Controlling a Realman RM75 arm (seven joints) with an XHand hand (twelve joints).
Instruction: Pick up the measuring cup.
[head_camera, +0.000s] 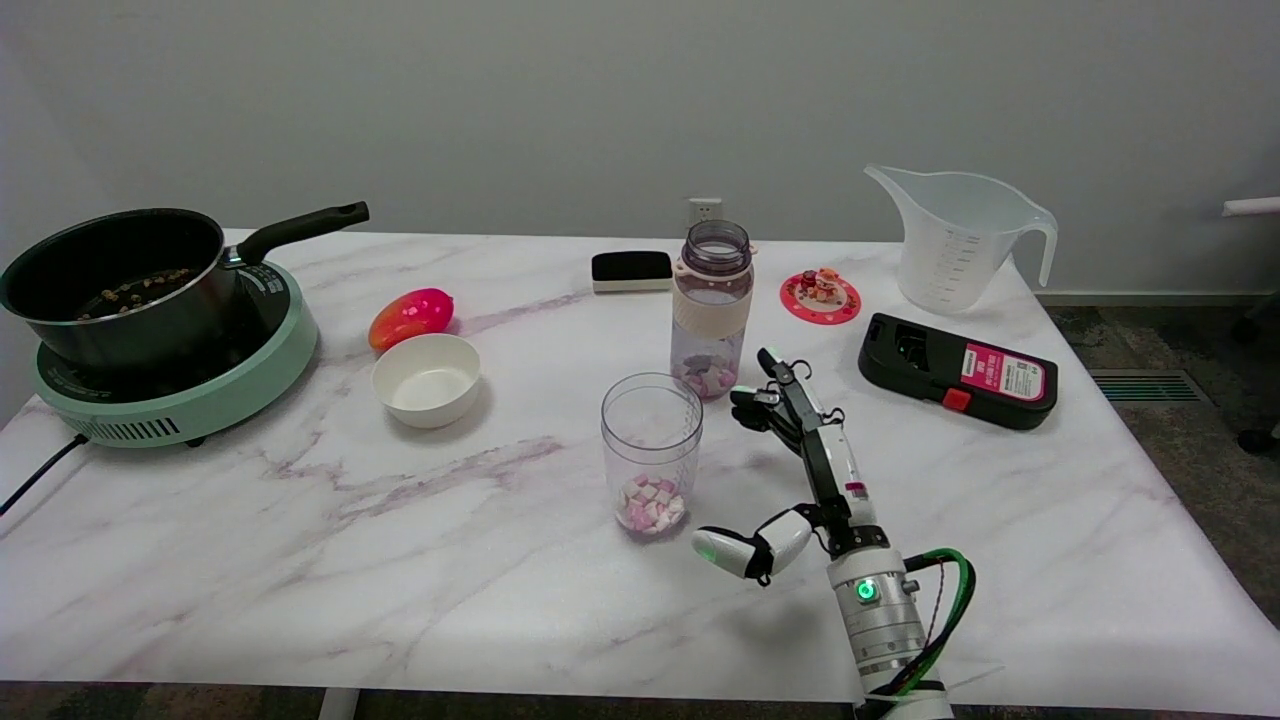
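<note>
A translucent white measuring cup (955, 240) with a spout, a handle and printed marks stands upright at the table's back right corner. My right hand (800, 460) hovers over the front middle of the table, far from that cup. Its fingers are spread and point toward the far side, the thumb juts left, and it holds nothing. Just left of the hand stands a small clear cup (651, 450) with pink and white marshmallows at its bottom; the thumb is close to its base but apart from it.
A clear bottle (711, 310) stands behind the small cup. A black box with a pink label (957, 370) lies between hand and measuring cup, beside a pink coaster (820, 297). Left: white bowl (427, 380), red fruit (411, 316), black pot (120, 285) on a green cooker (200, 395).
</note>
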